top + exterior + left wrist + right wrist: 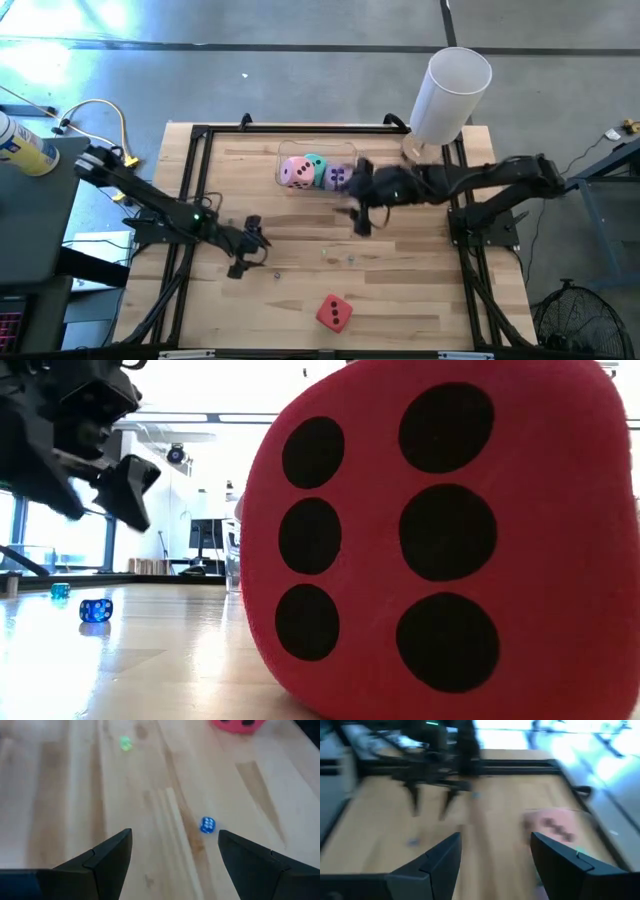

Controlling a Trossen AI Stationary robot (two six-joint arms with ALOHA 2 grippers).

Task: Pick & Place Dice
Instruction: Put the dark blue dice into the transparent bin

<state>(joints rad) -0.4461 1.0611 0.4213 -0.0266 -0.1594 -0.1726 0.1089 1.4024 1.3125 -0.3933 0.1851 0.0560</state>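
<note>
The red die (334, 313) rests on one face near the table's near edge; it fills the low view (450, 540) and shows in the left wrist view (239, 724). The pink die (294, 172), teal die (315, 163) and purple die (338, 178) sit together inside a clear container (283, 150) toward the far edge. My right gripper (355, 197) is open, just right of the purple die and above the table (495, 842). My left gripper (258, 248) is open over bare wood, left of the red die (175, 840).
A tall white cylinder (450, 95) stands at the far right corner. Tiny dice lie on the wood: a blue one (207, 825) (95, 610) between my left fingers' line and a green one (125, 743). A black frame (200, 135) edges the table.
</note>
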